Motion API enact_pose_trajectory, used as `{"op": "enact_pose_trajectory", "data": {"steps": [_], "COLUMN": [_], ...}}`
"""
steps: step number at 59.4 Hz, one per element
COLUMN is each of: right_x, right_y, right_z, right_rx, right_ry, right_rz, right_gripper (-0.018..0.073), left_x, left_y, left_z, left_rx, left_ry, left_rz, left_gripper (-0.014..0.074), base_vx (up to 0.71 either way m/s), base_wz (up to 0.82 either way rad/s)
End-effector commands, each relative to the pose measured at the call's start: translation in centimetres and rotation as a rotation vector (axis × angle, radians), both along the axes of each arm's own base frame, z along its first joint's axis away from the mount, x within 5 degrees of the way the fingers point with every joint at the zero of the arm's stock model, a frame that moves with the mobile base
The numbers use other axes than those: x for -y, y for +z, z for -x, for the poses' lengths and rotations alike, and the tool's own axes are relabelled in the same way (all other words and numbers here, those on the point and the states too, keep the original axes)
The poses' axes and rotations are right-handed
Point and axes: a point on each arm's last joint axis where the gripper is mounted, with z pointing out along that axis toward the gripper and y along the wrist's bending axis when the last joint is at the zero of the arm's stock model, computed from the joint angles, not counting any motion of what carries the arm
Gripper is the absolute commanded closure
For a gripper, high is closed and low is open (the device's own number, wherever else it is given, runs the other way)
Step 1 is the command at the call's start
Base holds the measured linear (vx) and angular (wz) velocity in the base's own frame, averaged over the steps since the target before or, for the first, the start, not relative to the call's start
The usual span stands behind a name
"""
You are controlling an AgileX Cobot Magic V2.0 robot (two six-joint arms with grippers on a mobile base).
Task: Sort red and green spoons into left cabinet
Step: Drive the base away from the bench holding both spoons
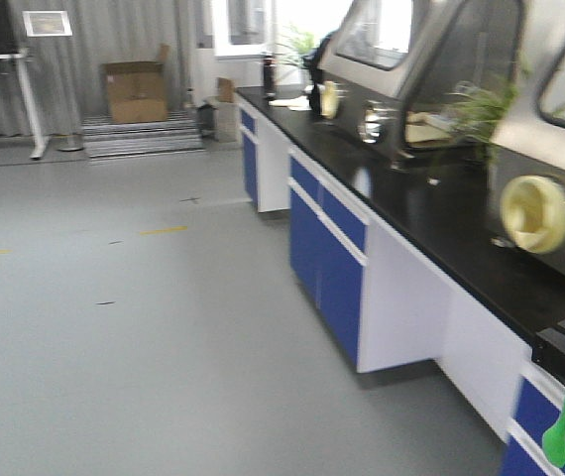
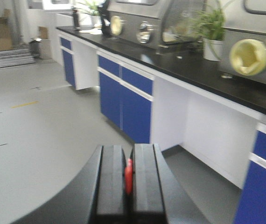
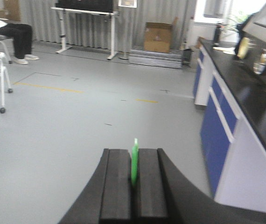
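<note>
Left jaws: the left gripper (image 2: 128, 157) is closed almost to touching, pads pinching the red spoon (image 2: 129, 176). Only a thin red sliver shows in the slot.
Right jaws: the right gripper (image 3: 134, 164) is clamped the same way on the green spoon (image 3: 134, 157). In the front view its bowl hangs below the pads, in front of the bench's blue door.
Why held so: I judge each spoon is gripped edge-on and deep in the pads so that the slim handle cannot twist or slip out during the drive.
Bench (image 1: 431, 213): it runs along the right of all 3 views. Both grippers sit out over the floor, just off its front.
Cabinet: not in view, so I cannot place it from the bench.
Stage: both spoons are in hand, 0 delivered.
Next: I would find the grey shelves before lowering either arm.
Risk: the hanging green bowl could clip the bench edge.
</note>
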Motion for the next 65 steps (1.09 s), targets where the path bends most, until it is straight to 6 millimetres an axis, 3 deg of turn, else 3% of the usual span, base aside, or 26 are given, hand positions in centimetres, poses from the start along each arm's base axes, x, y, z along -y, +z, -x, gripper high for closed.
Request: {"op": "enact_pose_trajectory", "data": {"steps": [1,38,65], "right_x": [0.26,0.26,0.26], "right_y": [1.82,1.81,1.81], "right_z": [0.03,0.04,0.04], "right_rx": [0.110,0.110,0.110], "right_ry": [-0.021,-0.020,-0.020], "right_rz": [-0.037,-0.037,-0.037], "right_gripper": [0.0564,0.0564,0.0564], "left_x": [-0.19,-0.19,-0.19], "left_y": [1.38,1.37,1.37], "left_z": [-0.10,-0.10,-0.10], "left_rx": [0.068,0.068,0.068], "left_ry": [0.024,0.024,0.024], "left_rz": [0.042,0.041,0.041], "left_gripper": [0.0596,0.0596,0.0595], "base_vx": [0.39,0.52,0.66], "base_wz": [0.49,0.56,0.23]}}
